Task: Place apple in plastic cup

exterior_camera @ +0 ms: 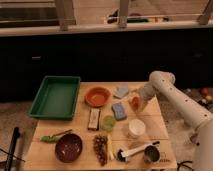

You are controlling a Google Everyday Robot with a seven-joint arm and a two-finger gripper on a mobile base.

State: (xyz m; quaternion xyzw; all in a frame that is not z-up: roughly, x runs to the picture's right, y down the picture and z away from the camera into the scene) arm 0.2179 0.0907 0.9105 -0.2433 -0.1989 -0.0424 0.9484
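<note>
The apple point(133, 102), small and orange-red, sits between the fingers of my gripper point(136, 103) at the right middle of the wooden table point(150, 120), low over the surface. The gripper is still open, closing around the apple; the white arm point(172, 95) reaches in from the right. The plastic cup point(108, 122), small and light yellow-green, stands upright to the left of and nearer than the apple, apart from the gripper.
A wider white translucent cup point(136, 128) stands just in front of the gripper. A blue sponge point(119, 110), an orange bowl point(97, 96), a green tray point(56, 96), a dark bowl point(68, 147), grapes point(101, 146), a white-handled brush point(135, 150) and a dark metal cup point(151, 154) are on the table.
</note>
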